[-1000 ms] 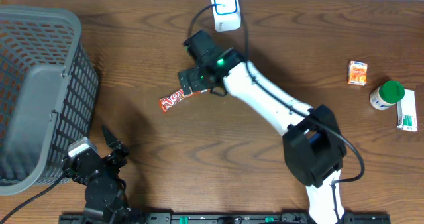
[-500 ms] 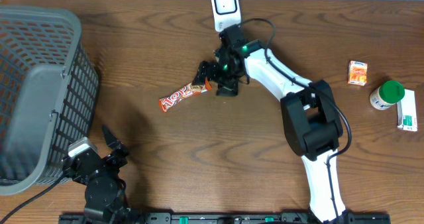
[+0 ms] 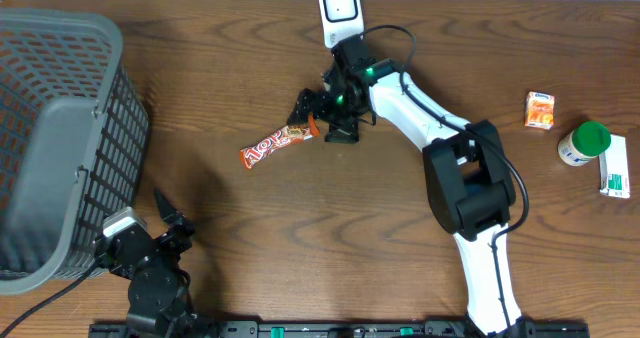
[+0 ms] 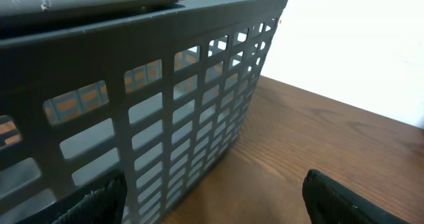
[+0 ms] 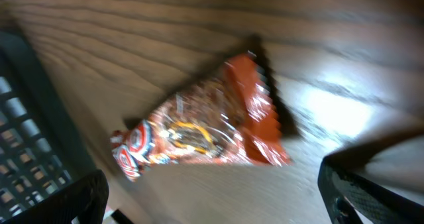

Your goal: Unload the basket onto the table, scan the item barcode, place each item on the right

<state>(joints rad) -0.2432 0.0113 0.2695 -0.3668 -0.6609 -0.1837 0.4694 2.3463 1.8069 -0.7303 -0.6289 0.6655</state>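
An orange-red candy bar (image 3: 278,144) lies flat on the wooden table, left of centre. My right gripper (image 3: 322,120) is open just past the bar's right end, with nothing between its fingers. In the right wrist view the bar (image 5: 199,128) lies on the wood ahead of the wide-open right gripper (image 5: 215,204), blurred. No barcode shows on the wrapper. A white scanner (image 3: 340,13) stands at the table's back edge, behind the right arm. My left gripper (image 3: 165,218) rests open at the front left, beside the basket; in its own view the left gripper (image 4: 215,204) is empty.
A grey slatted basket (image 3: 60,138) fills the left side and looms close in the left wrist view as the basket (image 4: 132,85). At the far right sit a small orange box (image 3: 540,109), a green-capped bottle (image 3: 583,143) and a white carton (image 3: 617,168).
The right gripper has come down by the candy bar's right end. The left arm has not moved.
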